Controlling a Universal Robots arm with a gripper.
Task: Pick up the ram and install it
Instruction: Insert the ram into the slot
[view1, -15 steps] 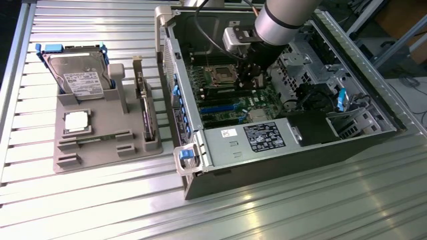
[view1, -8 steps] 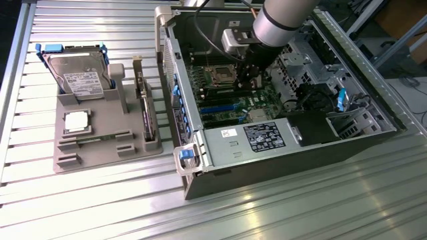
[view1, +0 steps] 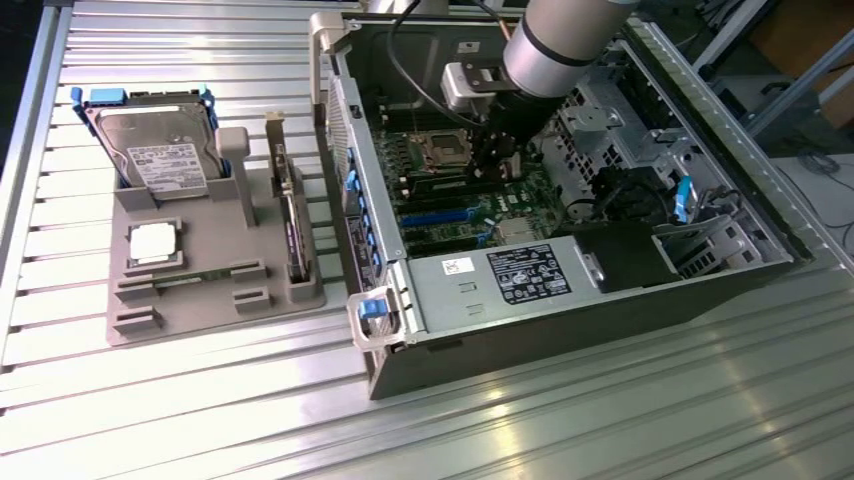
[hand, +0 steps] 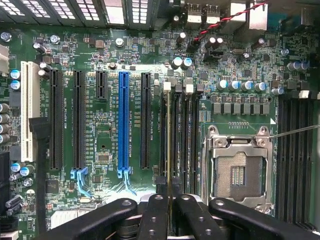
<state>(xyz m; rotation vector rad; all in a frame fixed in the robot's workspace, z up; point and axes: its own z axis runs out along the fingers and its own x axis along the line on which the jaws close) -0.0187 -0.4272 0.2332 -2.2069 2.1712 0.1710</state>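
Furthest to the exterior view's left, a grey moulded plastic tray (view1: 247, 250) is seen carrying a silver-topped hard drive in a blue frame (view1: 160, 155), a square silver CPU chip (view1: 154, 243) and a tall expansion card with a metal bracket (view1: 294, 225) stood on edge. Beside it lies the open black-and-steel computer case (view1: 534, 330), into which the grey-sleeved robot arm (view1: 561, 45) is extended, down over the green motherboard (hand: 107, 135). In the wrist view the black 2-fingered gripper (hand: 171, 200) is seen drawn almost closed, and the ram (hand: 170, 140), a long, thin green circuit-board stick viewed edge-on, is clamped between its fingers (hand: 155, 215). The ram is held upright along 1 of the black memory slots, between the blue expansion slot (hand: 123, 120) and the empty square steel CPU socket (hand: 240, 170); whether it is seated cannot be told. The stick is judged light and stiff but fragile: it is best taken by its 2 flat faces at mid-length near the top edge, with the contact edge left untouched, and kept square, since a tilted board could be bent or jammed against the slot's white end clips (hand: 167, 86). Further to the exterior view's right, bare steel drive bays (view1: 627, 130) are fitted inside the case.
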